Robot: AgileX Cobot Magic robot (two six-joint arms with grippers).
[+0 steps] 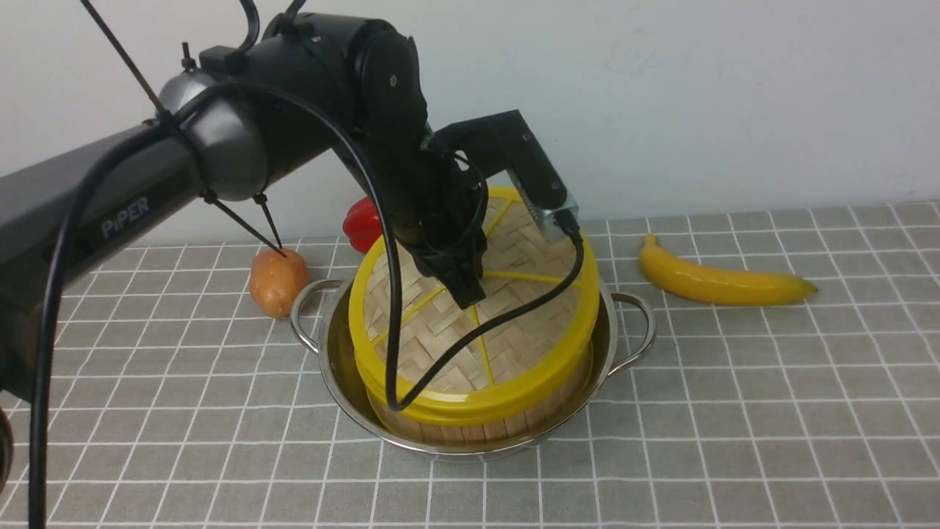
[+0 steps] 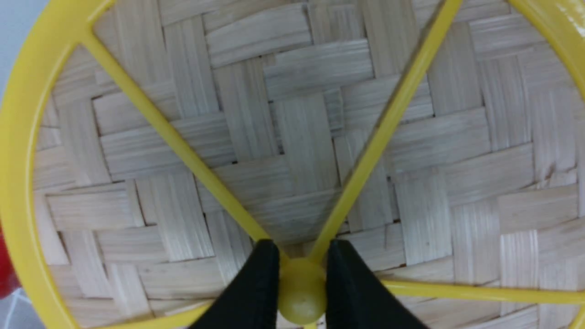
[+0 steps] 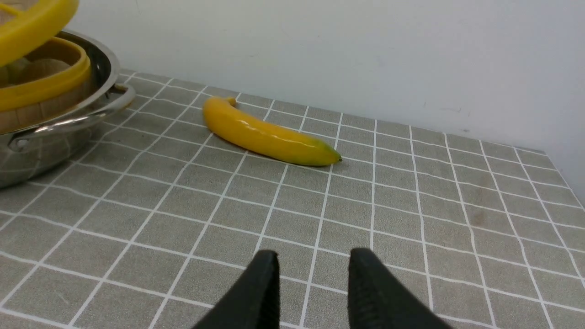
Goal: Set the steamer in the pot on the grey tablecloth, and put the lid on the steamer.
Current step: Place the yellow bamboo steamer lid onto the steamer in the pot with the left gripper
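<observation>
Bamboo lid [image 1: 529, 353] is tilted over the steamer [image 1: 470, 426], far edge raised and near edge down at the steamer's rim. Left gripper [image 1: 466, 294] pinches the lid's yellow hub knob [image 2: 301, 292]. Steamer sits inside the pot [image 1: 345, 389] on the grey tablecloth [image 1: 734, 404]. Right gripper [image 3: 313, 260] is raised over the cloth, jaws apart and empty, near the banana [image 1: 723, 283]. Potato [image 1: 277, 281] is left of the pot and red pepper [image 1: 362, 224] is behind it.
</observation>
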